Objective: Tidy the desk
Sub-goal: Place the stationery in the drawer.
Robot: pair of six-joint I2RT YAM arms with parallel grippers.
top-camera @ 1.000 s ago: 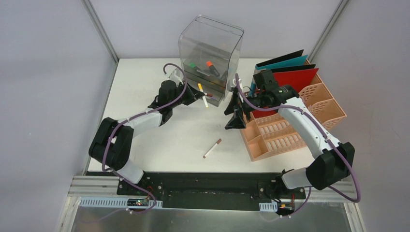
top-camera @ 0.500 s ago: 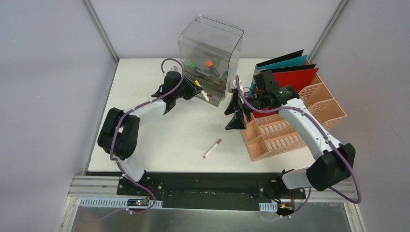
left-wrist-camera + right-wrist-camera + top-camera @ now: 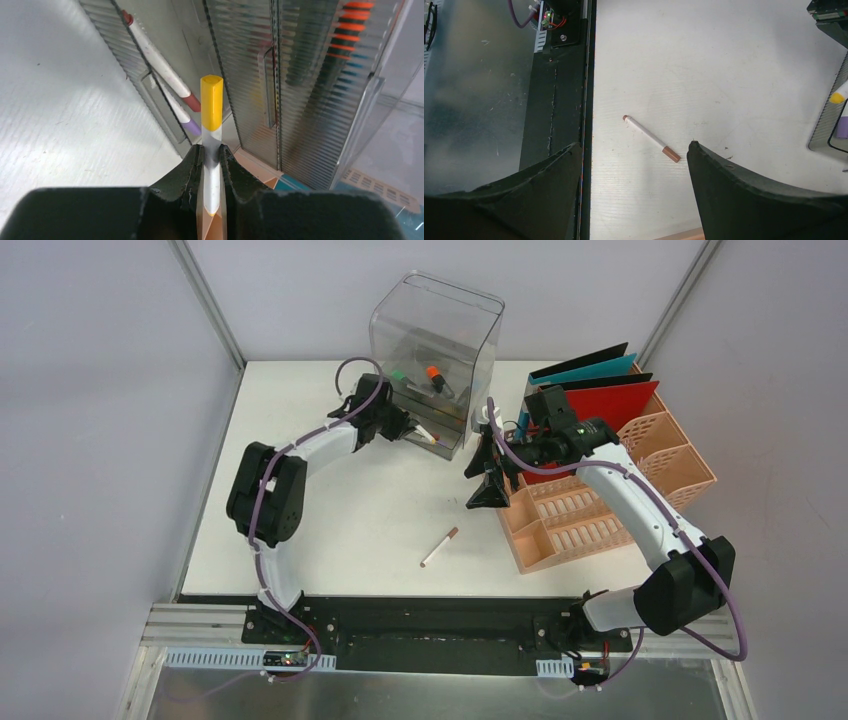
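The desk (image 3: 330, 510) is a white tabletop. My left gripper (image 3: 400, 427) is shut on a white marker with a yellow cap (image 3: 211, 107), whose white end points into the open lower drawer of the clear drawer box (image 3: 435, 350). A red-capped marker (image 3: 160, 65) and a purple-capped one (image 3: 182, 117) lie in that drawer. My right gripper (image 3: 480, 480) hangs open above the desk beside the peach rack, nothing between its fingers. A brown-capped marker (image 3: 439, 547) lies loose on the desk, below and ahead of the right gripper (image 3: 634, 145) in its wrist view.
A peach lattice file rack (image 3: 600, 510) stands at the right, with red, teal and black folders (image 3: 600, 390) upright in its back slots. Orange and green markers show inside the drawer box. The black and metal front edge (image 3: 569, 75) runs close to the brown-capped marker.
My left arm has stretched toward the back, carrying the yellow-capped marker up to the drawer box's open drawer. The right arm and the brown-capped marker have not moved.
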